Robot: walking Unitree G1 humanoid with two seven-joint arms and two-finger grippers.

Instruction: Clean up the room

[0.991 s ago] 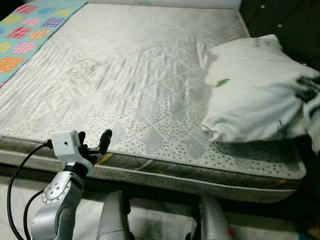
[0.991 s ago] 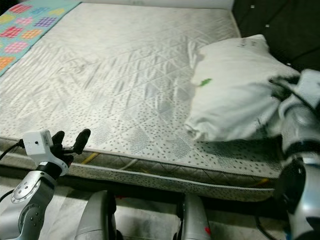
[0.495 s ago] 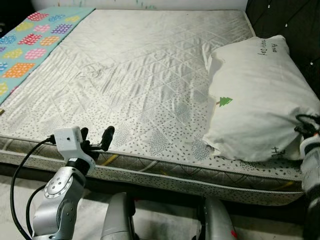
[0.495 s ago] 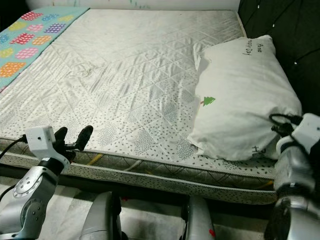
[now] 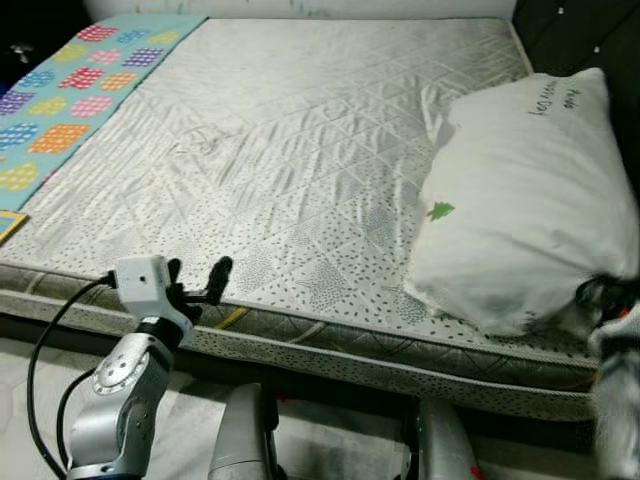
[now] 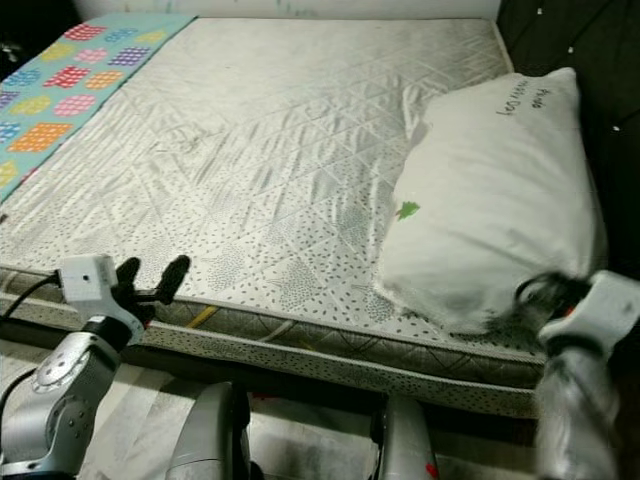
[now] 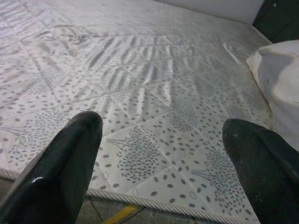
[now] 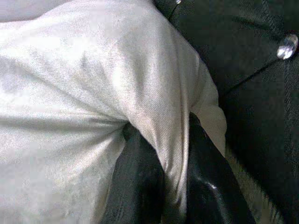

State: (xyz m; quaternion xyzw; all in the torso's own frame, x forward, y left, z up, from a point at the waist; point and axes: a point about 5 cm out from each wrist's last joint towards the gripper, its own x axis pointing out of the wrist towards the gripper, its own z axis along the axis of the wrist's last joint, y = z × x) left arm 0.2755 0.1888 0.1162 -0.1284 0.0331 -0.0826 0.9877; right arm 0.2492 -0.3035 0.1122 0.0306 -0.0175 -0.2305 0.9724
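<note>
Now the right gripper (image 8: pixel 170 186), fingers pinched on the pillow (image 5: pixel 530 200) corner, has dragged it toward the front of the mattress, while the left gripper (image 5: pixel 196 278) hovers spread apart at the mattress (image 5: pixel 300 150) edge — tidying's underway.

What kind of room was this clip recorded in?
Most likely a bedroom. A bare quilted mattress takes up most of the head views, a white pillow lies on it beside a dark tufted headboard, and the right gripper pinches the pillow's corner.
</note>
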